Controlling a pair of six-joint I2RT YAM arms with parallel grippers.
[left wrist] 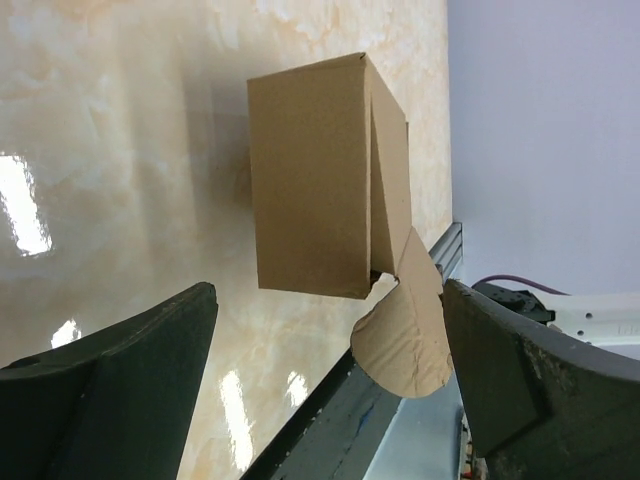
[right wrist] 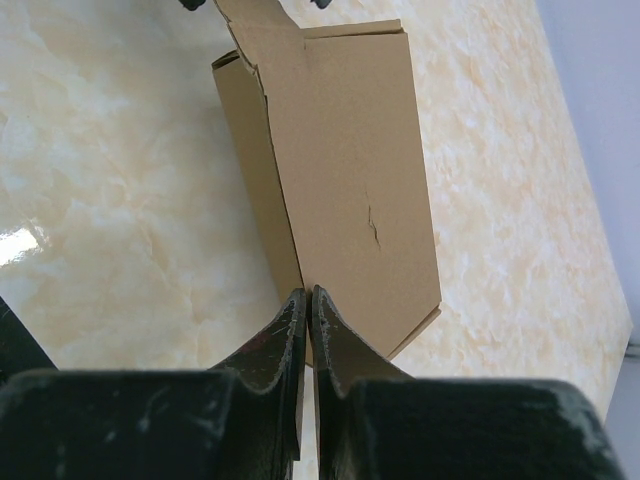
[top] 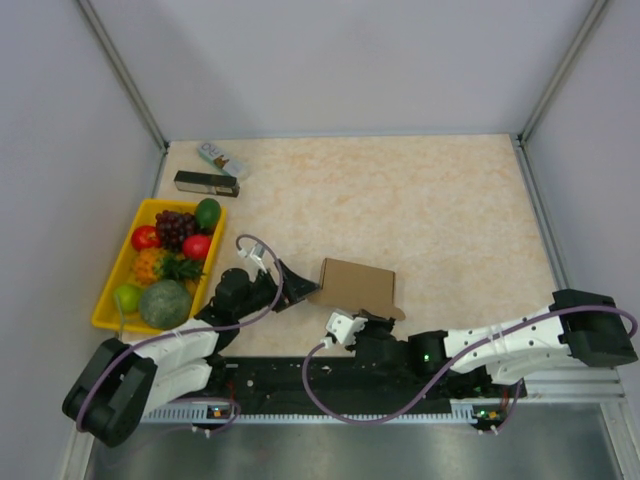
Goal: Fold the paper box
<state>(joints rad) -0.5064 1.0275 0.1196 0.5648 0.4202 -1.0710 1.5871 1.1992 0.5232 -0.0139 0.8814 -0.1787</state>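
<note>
Right fingers [right wrist: 280,340] are pressed together, seemingly nipping a thin cardboard edge at the near end of the paper box [top: 357,285], which is held part-formed above the table [top: 450,200] near the front edge, between the arms. The left gripper [left wrist: 328,298] is spread wide, facing the box's other end, touching nothing. Best play, I'd say: right gripper [right wrist: 308,295] anchors firm while the left closes in square, so the rounded flap [left wrist: 405,345] tucks without skewing the walls.

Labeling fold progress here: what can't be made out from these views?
Right wrist view: the tab at the far end of the paper box, cut off by the top edge.
Right wrist view: how much cardboard the shut right gripper pinches; its fingers hide the contact.
Top view: print on the white packet, too small.
</note>
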